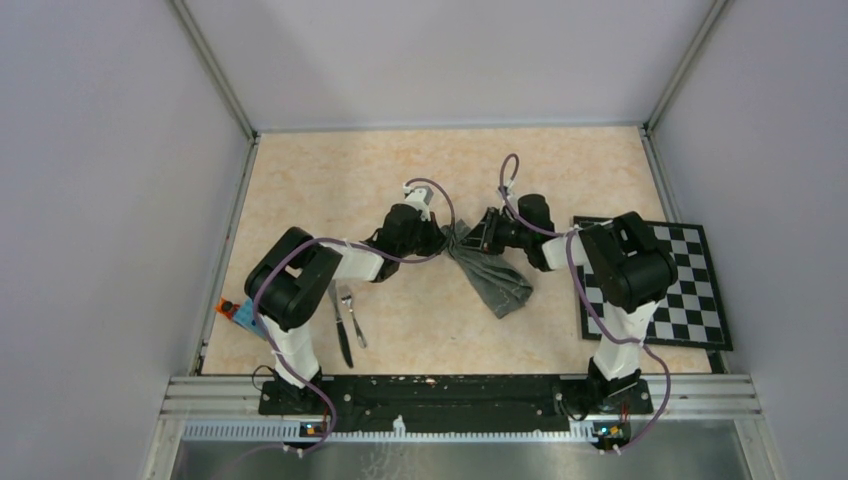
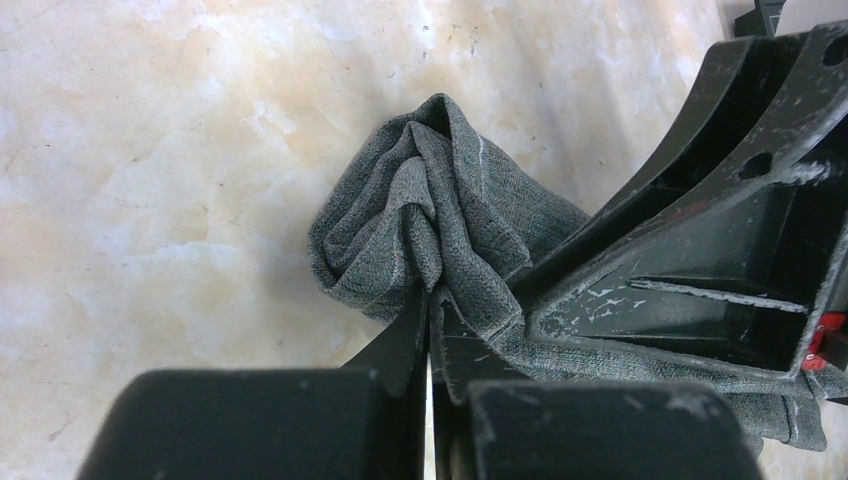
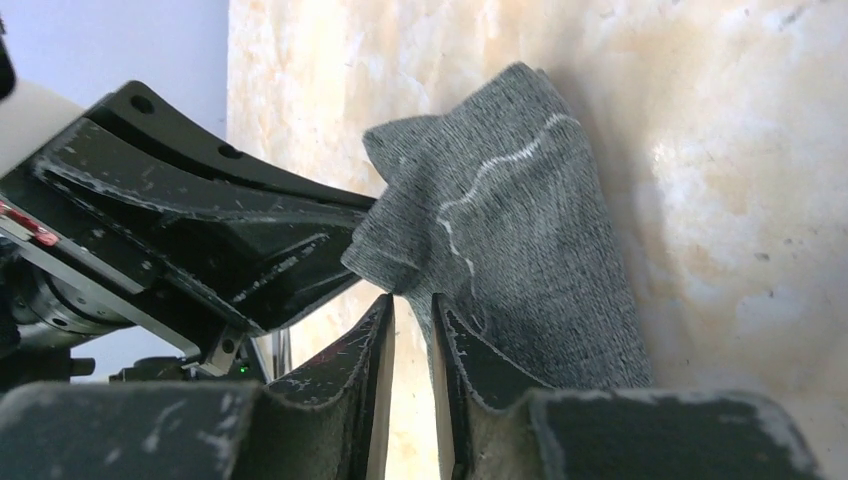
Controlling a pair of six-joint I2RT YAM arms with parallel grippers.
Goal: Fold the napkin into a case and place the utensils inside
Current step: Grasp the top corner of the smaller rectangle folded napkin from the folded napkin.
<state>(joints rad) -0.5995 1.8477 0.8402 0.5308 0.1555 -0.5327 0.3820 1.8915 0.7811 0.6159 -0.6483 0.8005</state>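
The dark grey napkin (image 1: 497,277) lies bunched at mid-table, its upper end lifted between both grippers. My left gripper (image 1: 447,238) is shut on a gathered fold of the napkin (image 2: 420,210), its jaws (image 2: 432,295) pressed together with cloth at their tips. My right gripper (image 1: 478,235) faces it from the right. Its jaws (image 3: 412,300) stand slightly apart, bare table shows between them, and the stitched hem of the napkin (image 3: 520,220) sits just at their tips. The knife (image 1: 341,322) and fork (image 1: 352,315) lie side by side at the near left, beside the left arm.
A black-and-white checkered board (image 1: 690,290) lies at the right under the right arm. A small orange and blue object (image 1: 237,312) sits at the table's left edge. Metal frame rails border the table.
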